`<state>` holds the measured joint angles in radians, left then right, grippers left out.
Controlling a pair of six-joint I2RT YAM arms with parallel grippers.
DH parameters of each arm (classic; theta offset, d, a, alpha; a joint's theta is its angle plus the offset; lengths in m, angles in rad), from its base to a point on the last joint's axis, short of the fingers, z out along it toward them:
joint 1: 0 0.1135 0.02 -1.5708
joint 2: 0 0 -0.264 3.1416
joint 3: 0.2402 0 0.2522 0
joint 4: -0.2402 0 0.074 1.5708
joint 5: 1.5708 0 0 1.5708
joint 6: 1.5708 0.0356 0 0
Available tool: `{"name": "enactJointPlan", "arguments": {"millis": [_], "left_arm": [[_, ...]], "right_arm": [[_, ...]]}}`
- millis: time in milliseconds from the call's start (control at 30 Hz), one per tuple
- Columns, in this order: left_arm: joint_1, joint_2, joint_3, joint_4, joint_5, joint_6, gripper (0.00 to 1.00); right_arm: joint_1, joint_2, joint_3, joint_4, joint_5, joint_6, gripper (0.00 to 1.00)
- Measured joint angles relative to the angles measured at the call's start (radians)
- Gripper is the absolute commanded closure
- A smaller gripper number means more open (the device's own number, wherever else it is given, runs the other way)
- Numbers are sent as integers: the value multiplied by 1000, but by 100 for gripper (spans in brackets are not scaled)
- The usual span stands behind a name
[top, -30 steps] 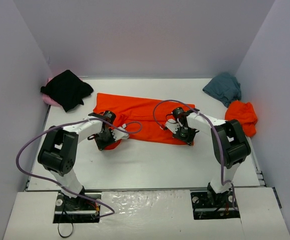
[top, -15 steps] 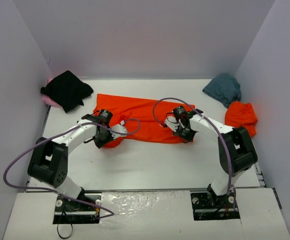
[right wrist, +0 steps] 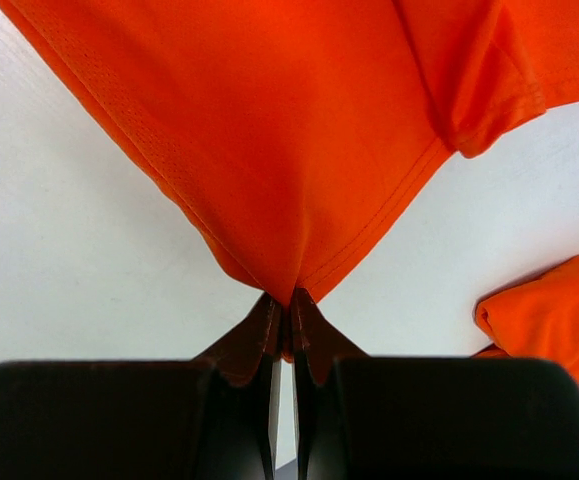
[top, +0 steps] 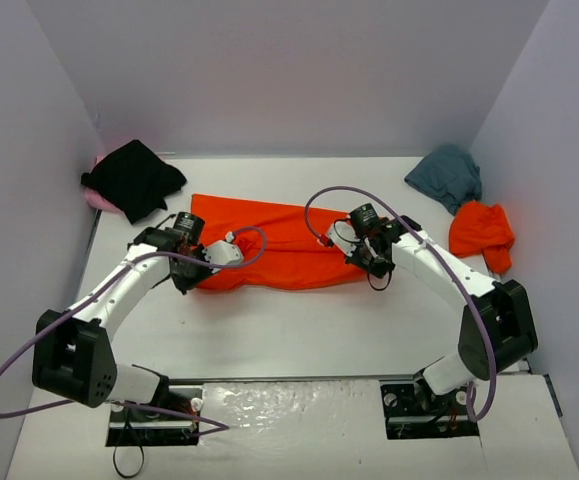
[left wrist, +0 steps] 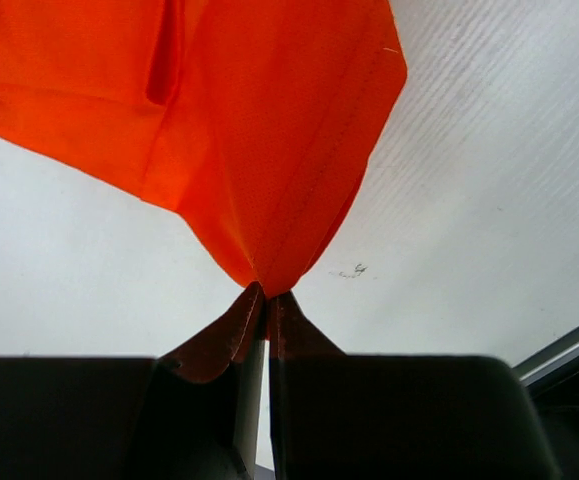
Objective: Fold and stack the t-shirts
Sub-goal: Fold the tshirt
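Left jaws: closed on a thin pinch of cloth at the left end of the spread orange-red t-shirt [left wrist: 269,120], which fanned out just beyond the tips.
Right jaws: closed on the stitched hem at the same shirt's right end.
Held shirt: stretched long between the two pairs of jaws, its middle lying on the bench [top: 299,320].
Risk: both grips looked like small corner pinches. An uneven pull would probably slip one free or skew the fold.
Count: five t-shirts.
- two orange-red, the second orange-red t-shirt [top: 482,232] bunched well right of the right jaws
- one teal-grey t-shirt [top: 447,175] beyond it
- one black t-shirt [top: 134,178] beyond the left jaws
- one pink t-shirt [top: 97,198] mostly under the black
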<state>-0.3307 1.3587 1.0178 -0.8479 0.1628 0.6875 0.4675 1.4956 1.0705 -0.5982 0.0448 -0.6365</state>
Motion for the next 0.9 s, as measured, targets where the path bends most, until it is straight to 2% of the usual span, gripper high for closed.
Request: {"name": "enactJointPlan", "arguments": {"millis": [300, 600, 900], "left_arm": [[143, -25, 88, -41, 56, 60, 100], [157, -93, 103, -144, 89, 102, 100], [157, -124, 266, -256, 124, 125, 100]], "right_arm": [[0, -51, 22, -23, 0, 1, 100], [0, -138, 1, -52, -9, 18, 100], [0, -214, -14, -88, -29, 23, 100]]}}
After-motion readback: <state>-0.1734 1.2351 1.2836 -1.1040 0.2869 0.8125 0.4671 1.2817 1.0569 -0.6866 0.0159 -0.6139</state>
